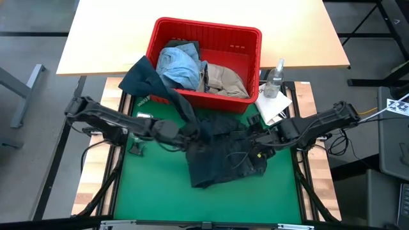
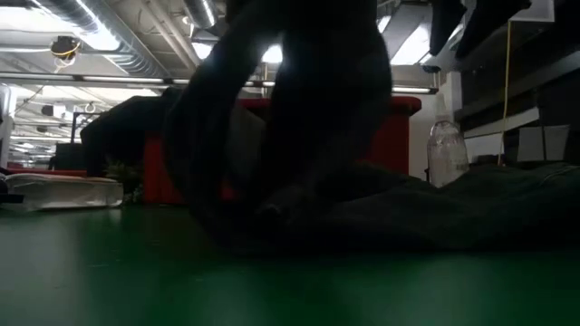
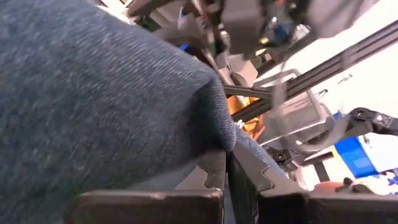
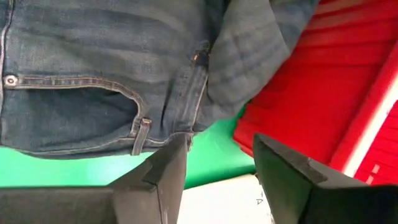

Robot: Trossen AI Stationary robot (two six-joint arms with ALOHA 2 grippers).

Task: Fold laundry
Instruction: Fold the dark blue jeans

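Left hand [image 3: 227, 180] pinching dark navy jeans [image 1: 220, 150], right hand [image 4: 217, 165] spread beside them, no readable writing

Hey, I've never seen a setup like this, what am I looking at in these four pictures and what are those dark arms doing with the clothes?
Two robot arms work at a table with a green mat. One picture looks straight down, one looks level across the tabletop, and two come from cameras on the wrists. On the mat lie dark navy jeans. The left gripper is shut on the jeans' denim; its wrist camera shows cloth pinched between its fingers. The right gripper is open beside the jeans, holding nothing. Behind sits a red basket with light blue denim and a beige khaki piece. A clear bottle stands beside it.
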